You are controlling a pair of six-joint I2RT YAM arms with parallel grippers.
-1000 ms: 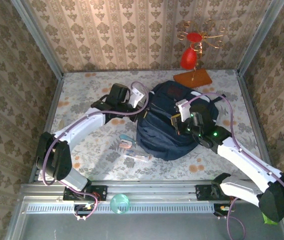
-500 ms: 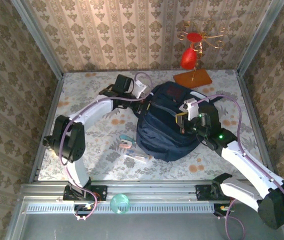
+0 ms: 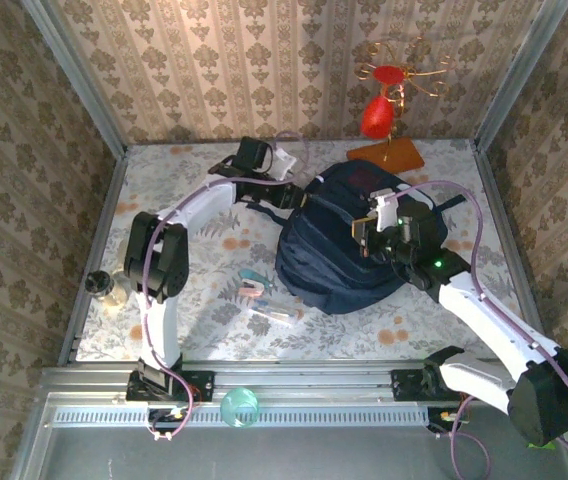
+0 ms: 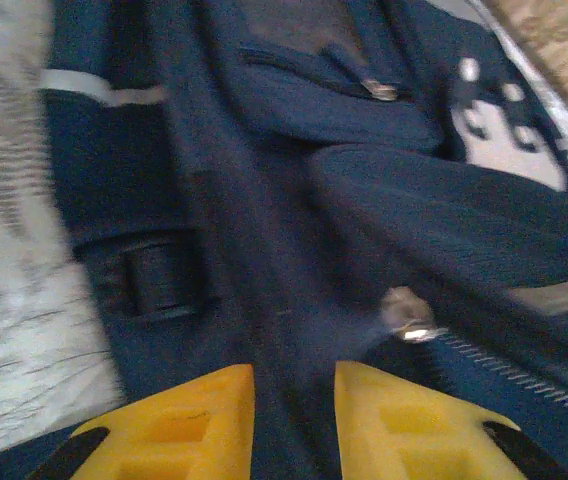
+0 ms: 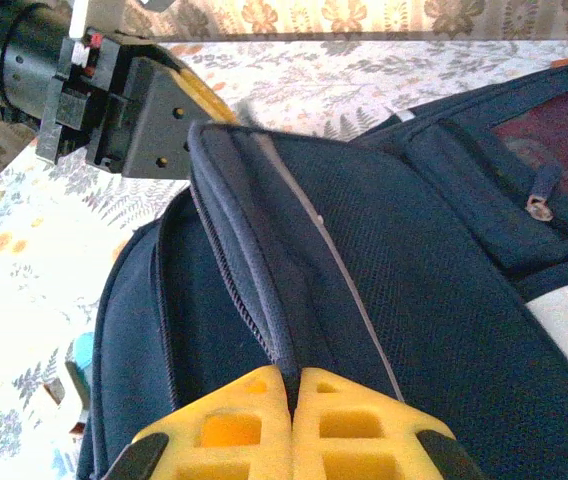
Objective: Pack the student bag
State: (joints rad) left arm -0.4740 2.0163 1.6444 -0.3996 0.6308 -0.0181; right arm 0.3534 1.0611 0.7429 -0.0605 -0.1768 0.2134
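The left tool (image 4: 294,395) has been carried to the far left corner of the bag (image 3: 324,270), and its jaws have just been parted slightly, with nothing held. The right tool (image 5: 292,390) is kept clamped on the bag's raised edge. The bag lies mid-desk (image 3: 194,270). A regrip to open it is judged likely.

Student bag (image 3: 334,270) central on table (image 3: 151,165)

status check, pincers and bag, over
Left pincer open, hovering at the bag. Right pincer shut on bag's zip flap. Small items lie loose beside bag, unpacked.
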